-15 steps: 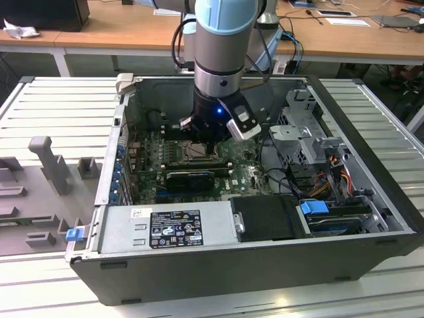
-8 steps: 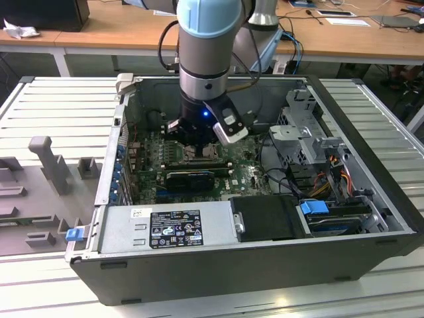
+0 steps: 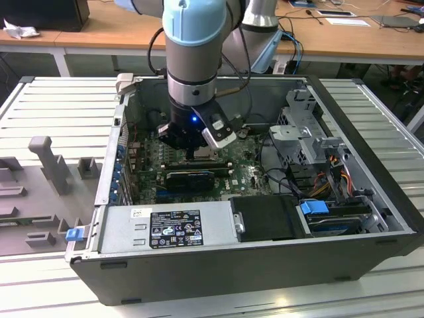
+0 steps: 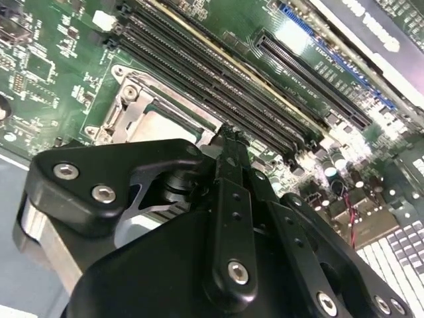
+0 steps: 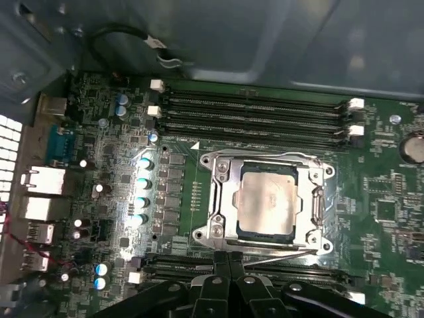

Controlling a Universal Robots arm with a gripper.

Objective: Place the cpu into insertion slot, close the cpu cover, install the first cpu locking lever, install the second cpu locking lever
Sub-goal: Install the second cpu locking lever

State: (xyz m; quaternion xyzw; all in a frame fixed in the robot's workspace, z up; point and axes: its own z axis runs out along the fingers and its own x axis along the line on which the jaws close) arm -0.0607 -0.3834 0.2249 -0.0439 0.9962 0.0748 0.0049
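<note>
My black two-finger claw is down inside the open grey computer case, fingers pressed together into a narrow tip with nothing between them. In the second wrist view the claw shows the same thin closed tip, just off the edge of the socket.

Right ahead of my fingertips sits the square dark-framed insertion slot on the green motherboard. The small flat square cpu with dull silver-grey metal top already lies in it, flat. The thin square silver metal cpu cover frame lies down around the chip, chip showing through its window. A thin silver wire lever runs along the socket edge nearest my tip, close to my fingers; touching or not, cannot tell.

Past the socket, long black memory slots with white end clips. Another set of black slots lies just beside my tip.

Exterior view: my claw hangs under the grey-and-blue arm over the board, grey power supply box with black label nearer the camera.
</note>
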